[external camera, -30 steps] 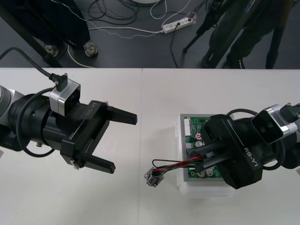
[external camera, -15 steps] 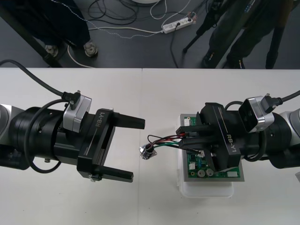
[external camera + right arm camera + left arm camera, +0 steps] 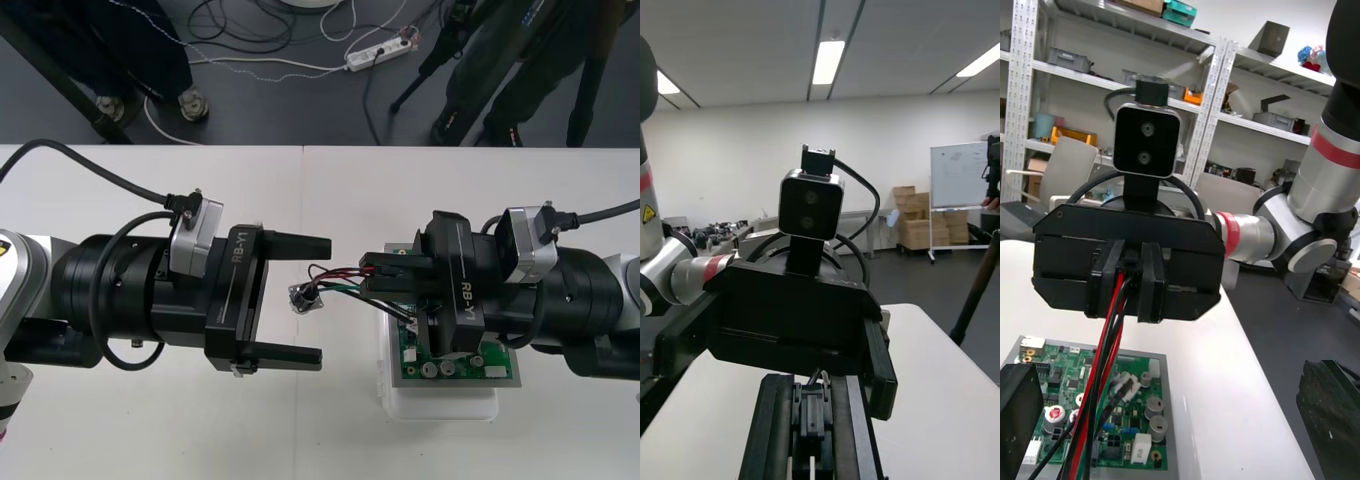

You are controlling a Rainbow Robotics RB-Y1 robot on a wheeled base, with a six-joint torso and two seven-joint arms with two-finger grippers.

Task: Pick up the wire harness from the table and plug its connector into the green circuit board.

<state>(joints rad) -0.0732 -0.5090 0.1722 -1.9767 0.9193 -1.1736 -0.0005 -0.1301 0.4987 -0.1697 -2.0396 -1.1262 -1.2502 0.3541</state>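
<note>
— Fingers of the right gripper are clamped on the wire harness at its black plug, held up over the green circuit board.

— And the left gripper?

— Spread wide, one finger on each side of the round metal socket, which hangs between the two grippers.

— How will it handle?

— Light and limp, I'd judge. The thin wires bend, so take it by the stiff socket flange or the plug body, never mid-wire.

— Surface? Room?

— Plain light table, with a white base under the board. There is little clearance between the grippers.
</note>
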